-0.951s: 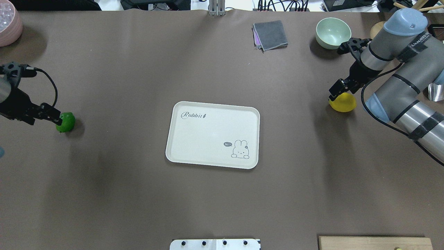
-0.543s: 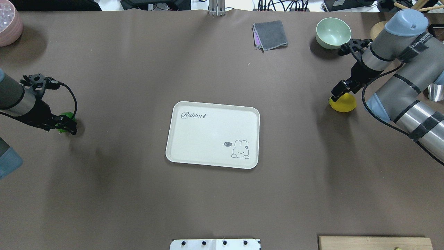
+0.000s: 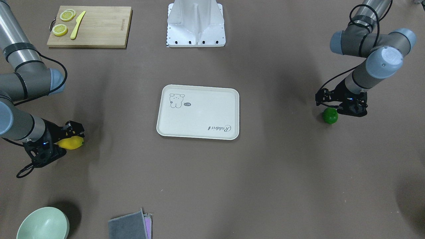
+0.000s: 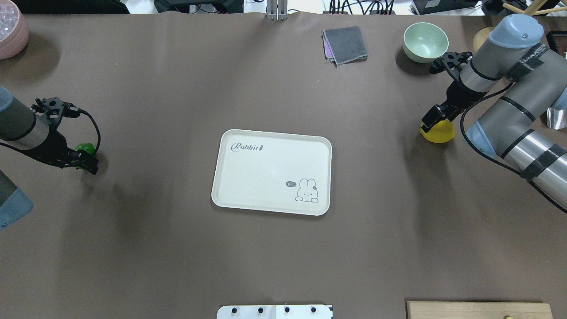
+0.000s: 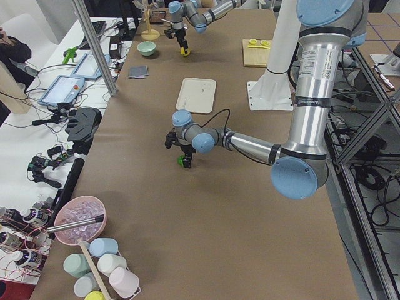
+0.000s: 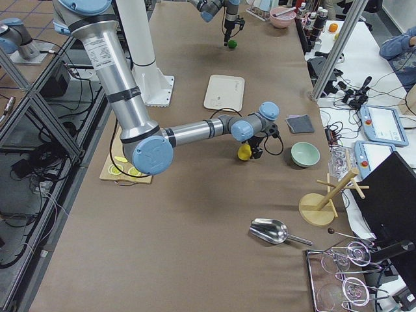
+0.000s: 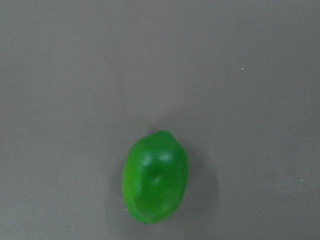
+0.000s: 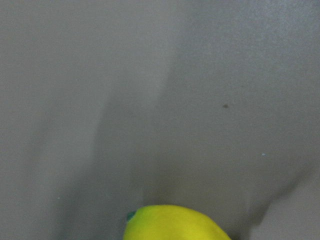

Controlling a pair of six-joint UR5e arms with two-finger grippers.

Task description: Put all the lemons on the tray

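Observation:
The green lemon point(image 4: 83, 147) lies on the brown table at the left, also seen in the left wrist view point(image 7: 156, 182) and the front view point(image 3: 330, 116). My left gripper point(image 4: 85, 158) hangs over it, open, and hides most of it from overhead. The yellow lemon point(image 4: 438, 133) lies at the right, with its top at the bottom of the right wrist view point(image 8: 175, 223). My right gripper point(image 4: 435, 120) is open, low over the lemon's far side. The cream tray point(image 4: 266, 177) lies empty in the middle point(image 3: 199, 109).
A pale green bowl point(image 4: 425, 41) and a folded grey cloth point(image 4: 345, 44) lie at the far side. A wooden cutting board point(image 3: 99, 30) holds lemon slices point(image 3: 60, 30) and a yellow knife point(image 3: 77, 20). A pink bowl point(image 4: 11, 35) stands at the far left.
My left gripper has swung in from the left and now covers the green lemon. My right gripper has shifted slightly over the yellow lemon. Neither lemon has moved.

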